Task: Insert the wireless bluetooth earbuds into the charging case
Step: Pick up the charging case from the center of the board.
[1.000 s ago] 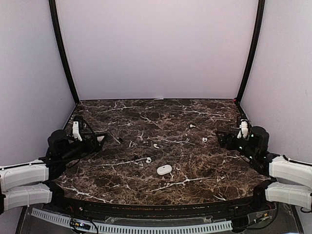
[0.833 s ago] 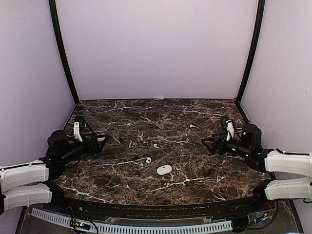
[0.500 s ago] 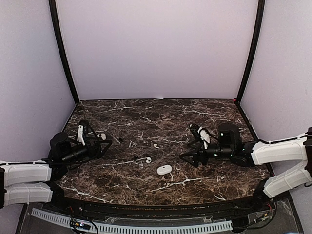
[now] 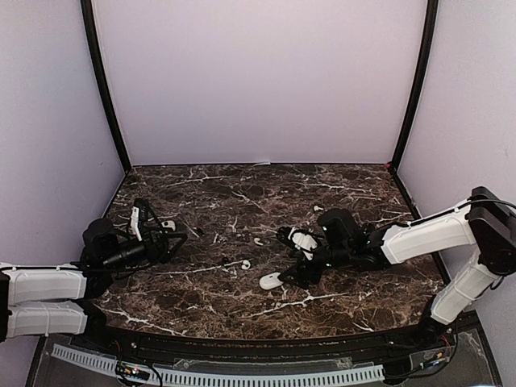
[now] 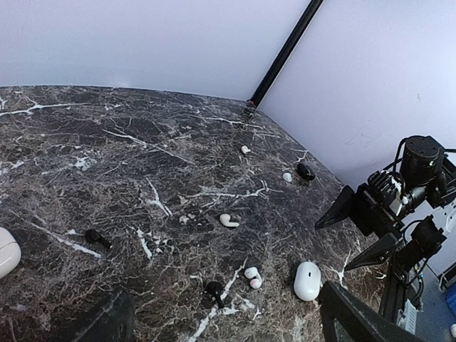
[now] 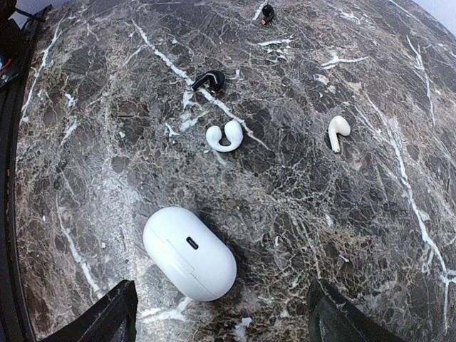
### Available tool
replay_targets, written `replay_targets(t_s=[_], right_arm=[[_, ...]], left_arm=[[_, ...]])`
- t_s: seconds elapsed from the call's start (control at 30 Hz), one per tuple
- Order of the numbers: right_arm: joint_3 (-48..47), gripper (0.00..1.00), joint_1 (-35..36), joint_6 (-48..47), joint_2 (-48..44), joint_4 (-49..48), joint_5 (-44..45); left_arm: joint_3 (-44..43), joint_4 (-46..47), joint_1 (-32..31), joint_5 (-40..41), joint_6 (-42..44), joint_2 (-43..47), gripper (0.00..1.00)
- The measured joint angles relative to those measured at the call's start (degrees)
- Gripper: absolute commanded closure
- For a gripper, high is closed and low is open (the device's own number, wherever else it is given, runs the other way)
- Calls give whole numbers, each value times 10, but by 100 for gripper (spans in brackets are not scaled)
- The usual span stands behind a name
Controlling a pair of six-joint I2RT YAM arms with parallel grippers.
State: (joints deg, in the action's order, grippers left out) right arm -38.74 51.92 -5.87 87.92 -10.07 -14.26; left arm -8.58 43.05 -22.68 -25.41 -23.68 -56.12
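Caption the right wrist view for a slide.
Open right gripper over the charging case on marble table; white earbuds and black earbuds lie loose beyond.

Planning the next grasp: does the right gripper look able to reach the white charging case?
Probably yes. The right gripper hangs open just above the charging case, nothing lies between them, and the nearest earbud sits apart.

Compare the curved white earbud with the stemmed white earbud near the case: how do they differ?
The curved earbud is a C-shaped clip; the stemmed earbud is a round head on a straight stem. The curved earbud lies nearer the case, next to a black earbud; the stemmed earbud lies apart. Both are white, loose on the table, untouched.
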Motion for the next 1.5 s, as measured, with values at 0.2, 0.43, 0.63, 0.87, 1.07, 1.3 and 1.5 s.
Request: replay_targets(t_s=[0.2, 0.43, 0.63, 0.87, 1.07, 1.3, 1.5], right_arm=[[-23, 18, 3, -27, 33, 11, 4], [-47, 18, 17, -52, 85, 28, 8], [-57, 20, 35, -70, 110, 41, 18], [-87, 26, 42, -80, 134, 53, 37], [-109, 29, 45, -87, 149, 69, 36], [-114, 30, 51, -86, 151, 74, 33], [-104, 29, 61, -83, 141, 83, 22]], left_arm=[[0, 1, 0, -5, 6, 5, 8], [1, 1, 0, -5, 11, 14, 7], [1, 2, 0, -6, 12, 14, 7], [1, 2, 0, -8, 14, 14, 7], [1, 1, 0, -8, 15, 14, 7], [1, 1, 0, -8, 16, 14, 7], [1, 1, 0, -8, 16, 10, 7]])
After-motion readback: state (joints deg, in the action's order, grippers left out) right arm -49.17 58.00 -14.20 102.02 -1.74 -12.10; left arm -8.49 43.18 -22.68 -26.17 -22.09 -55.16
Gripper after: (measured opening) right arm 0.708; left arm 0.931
